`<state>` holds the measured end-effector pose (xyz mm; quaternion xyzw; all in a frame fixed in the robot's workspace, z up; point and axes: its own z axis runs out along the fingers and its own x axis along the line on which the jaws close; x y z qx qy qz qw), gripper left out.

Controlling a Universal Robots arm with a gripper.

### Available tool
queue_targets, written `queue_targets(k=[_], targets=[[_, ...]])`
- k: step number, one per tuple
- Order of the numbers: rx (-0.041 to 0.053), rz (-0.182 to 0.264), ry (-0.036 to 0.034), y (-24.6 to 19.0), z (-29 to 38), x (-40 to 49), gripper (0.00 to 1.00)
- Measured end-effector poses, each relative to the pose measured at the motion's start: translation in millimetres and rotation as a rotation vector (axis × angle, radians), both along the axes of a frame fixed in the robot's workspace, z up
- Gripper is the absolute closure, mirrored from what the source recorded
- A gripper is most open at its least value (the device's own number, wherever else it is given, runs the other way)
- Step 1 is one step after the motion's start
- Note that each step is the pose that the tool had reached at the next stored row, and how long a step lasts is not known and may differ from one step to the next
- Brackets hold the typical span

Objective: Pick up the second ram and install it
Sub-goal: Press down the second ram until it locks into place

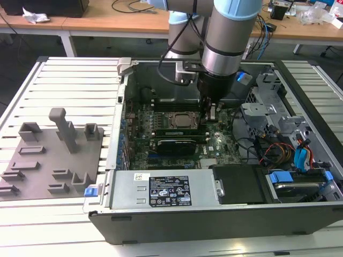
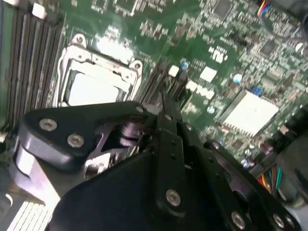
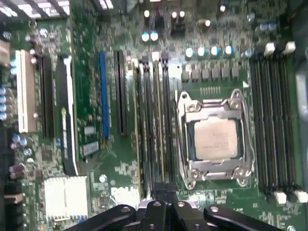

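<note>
In the first wrist view, the second ram (image 3: 157, 120) is a narrow green stick standing edge-up in a black slot beside the processor socket (image 3: 215, 139). Another stick stands in the slot alongside it. My gripper (image 3: 162, 204) is low inside the open computer case, with its black fingers closed together at the near end of that stick. I cannot tell whether they touch it. The second wrist view has the gripper (image 2: 165, 103) pointing down at the slots next to the socket (image 2: 96, 86). In the exterior view the gripper (image 1: 211, 115) hangs just to the right of the socket (image 1: 179, 121).
The case walls (image 1: 120, 107) surround the motherboard. A drive cage and cable bundle (image 1: 284, 144) fill the exterior view's right, and the power supply (image 1: 161, 190) lies along the front. A grey fixture tray (image 1: 51, 158) rests on the slatted table at the exterior view's left. More black slots with white clips (image 3: 274, 120) flank the socket's other side.
</note>
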<state>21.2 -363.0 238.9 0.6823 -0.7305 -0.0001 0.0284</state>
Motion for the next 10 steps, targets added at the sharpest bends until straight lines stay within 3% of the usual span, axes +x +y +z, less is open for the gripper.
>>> queue_targets(k=[2, 4, 5, 7, 10], targets=[[-0.0012, 0.001, 0.0017, -0.1, -9.8, 0.1, 0.89], [-0.0009, 0.001, 0.0021, -0.2, -11.4, 0.1, 0.89], [0.0005, 0.002, 0.0014, 0.0, -10.7, 0.0, 0.89], [0.0002, 0.002, -0.0044, 0.1, 0.0, -2.4, 0.89], [0.0003, 0.002, -0.0116, 0.0, 0.1, -16.4, 0.89]])
